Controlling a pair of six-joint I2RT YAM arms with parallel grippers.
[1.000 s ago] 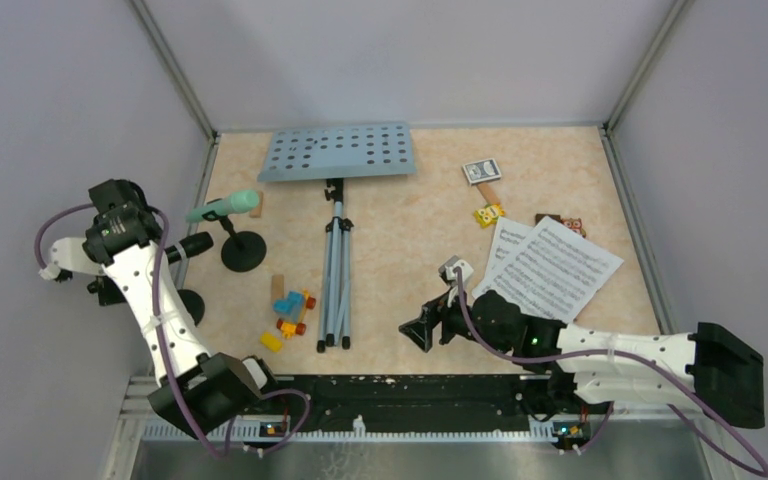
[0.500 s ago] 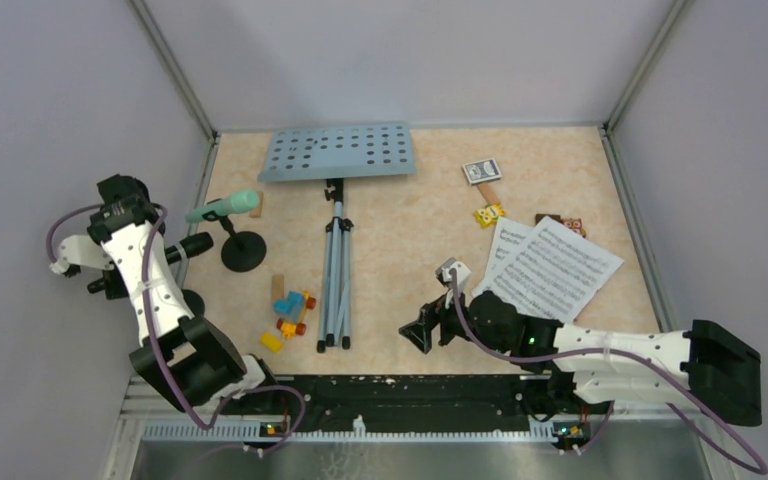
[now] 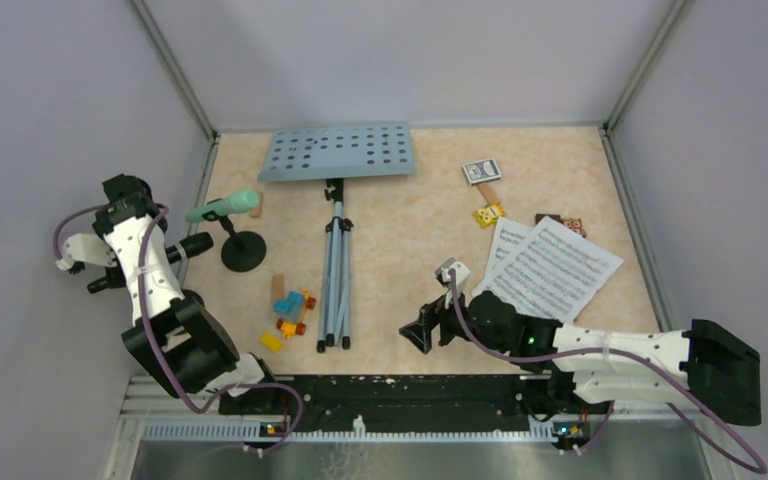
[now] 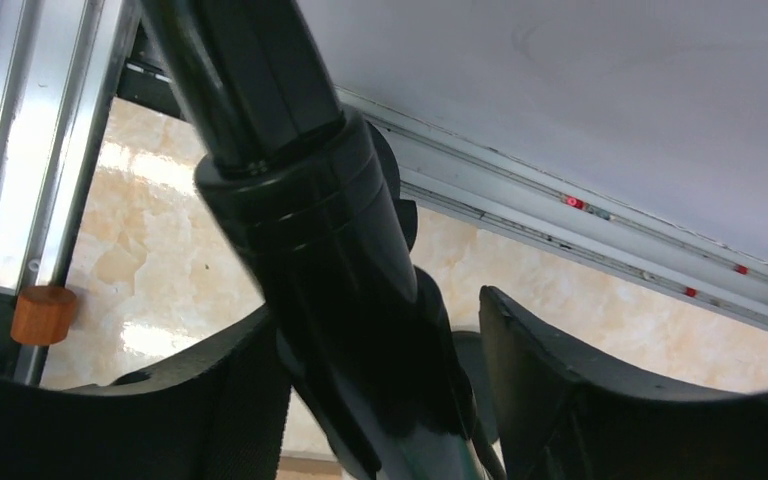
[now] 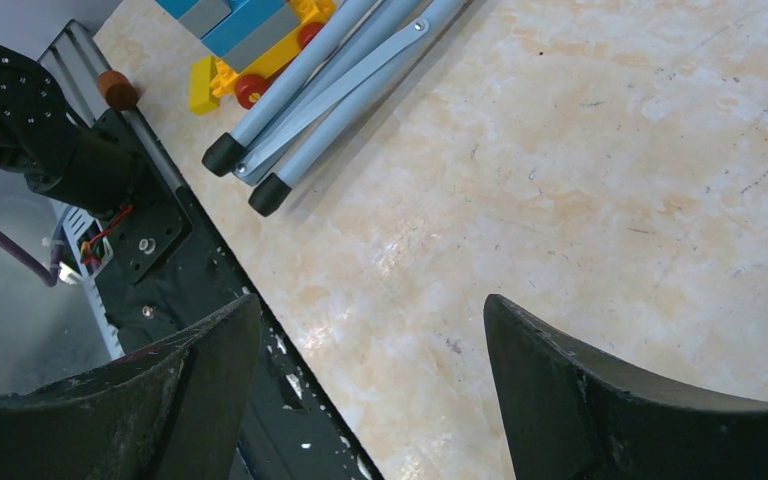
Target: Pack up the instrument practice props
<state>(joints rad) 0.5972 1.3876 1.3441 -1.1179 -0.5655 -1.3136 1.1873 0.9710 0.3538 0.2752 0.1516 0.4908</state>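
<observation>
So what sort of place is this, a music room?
Probably a robot test booth, not a music room: plain grey walls box in one small table, two robot arms are bolted at its edge, and a folded music stand lies beside toy bricks.

Left arm point(image 3: 150, 290) bent sharply, elbow high, wrist dropped at far left; left gripper point(image 4: 378, 308) fingers point(image 4: 210, 400) parted; right arm point(image 3: 600, 350) stretched low, reaching toward centre; right gripper point(image 5: 370, 300) fingers point(image 5: 600, 400) wide apart, empty
</observation>
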